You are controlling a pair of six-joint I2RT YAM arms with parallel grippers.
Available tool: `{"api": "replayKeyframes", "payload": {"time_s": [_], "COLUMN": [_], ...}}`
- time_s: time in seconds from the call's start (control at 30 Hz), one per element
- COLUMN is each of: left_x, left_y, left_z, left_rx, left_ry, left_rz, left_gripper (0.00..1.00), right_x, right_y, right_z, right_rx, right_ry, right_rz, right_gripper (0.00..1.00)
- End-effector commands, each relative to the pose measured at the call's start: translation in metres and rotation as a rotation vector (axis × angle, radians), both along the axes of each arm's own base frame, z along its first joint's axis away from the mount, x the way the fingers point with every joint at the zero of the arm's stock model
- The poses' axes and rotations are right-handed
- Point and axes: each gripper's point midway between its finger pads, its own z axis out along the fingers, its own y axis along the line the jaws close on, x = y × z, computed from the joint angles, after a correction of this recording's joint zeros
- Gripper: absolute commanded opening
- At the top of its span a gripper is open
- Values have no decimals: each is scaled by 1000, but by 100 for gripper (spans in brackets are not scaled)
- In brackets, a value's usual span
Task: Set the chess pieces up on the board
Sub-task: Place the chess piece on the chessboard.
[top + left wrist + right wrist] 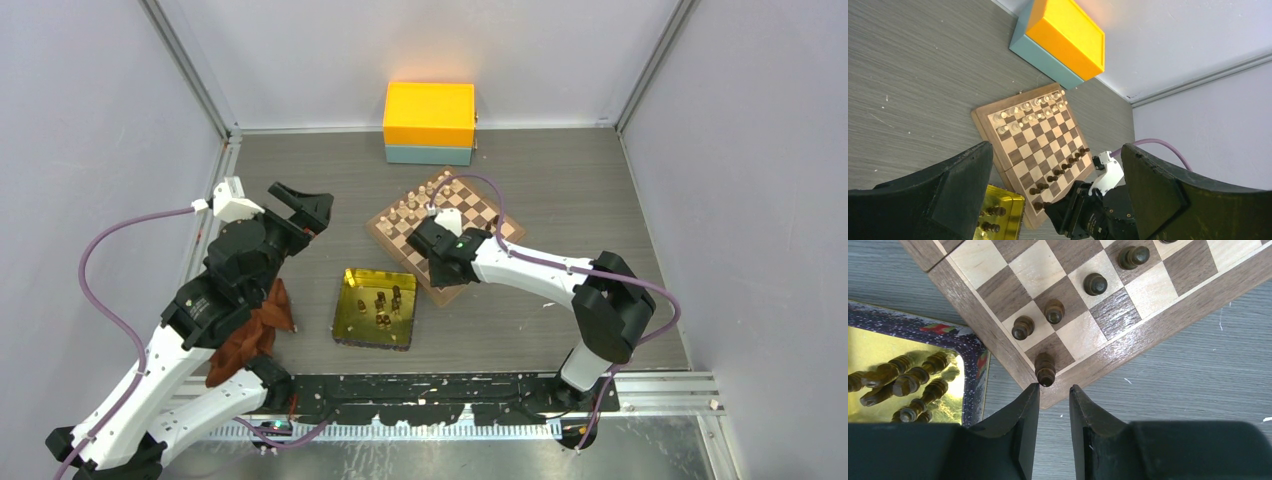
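Looking from above, my right gripper [432,238] is hanging over a corner of the board [470,205]; my left gripper [305,212] is gaping wide, well to its left. From the left wrist, the board is lying ahead of my spread fingers. From the right wrist, my fingers are standing slightly parted, empty, a dark chess piece [1045,369] standing just past their tips.

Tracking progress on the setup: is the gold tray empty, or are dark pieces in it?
Not empty. Several dark chess pieces sit inside the gold tray, visible in top and right wrist views.
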Motion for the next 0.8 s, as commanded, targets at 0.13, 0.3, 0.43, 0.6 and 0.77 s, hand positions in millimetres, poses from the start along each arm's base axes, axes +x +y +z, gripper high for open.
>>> {"api": "replayKeyframes", "payload": {"time_s": [0.13,0.3,0.43,0.6,0.77], "left_x": [0,-1,-1,-2,-2], "left_y": [0,-1,0,3,1], "left_z": [18,18,18,18,20], "left_rx": [-25,-24,-24,-23,-28], "left_ry": [-60,-60,-62,-67,-71], "left_rz": [-7,-9,-9,0,-11], "left_gripper": [100,100,100,100,100], "right_x": [11,11,12,12,12], "right_y": [20,21,21,23,23], "right_z": [26,29,31,33,44], "right_rx": [50,49,47,46,36], "right_ry": [-63,-71,-77,-80,-115], "right_rz": [32,35,34,39,52], "right_gripper": [34,34,34,34,34]}}
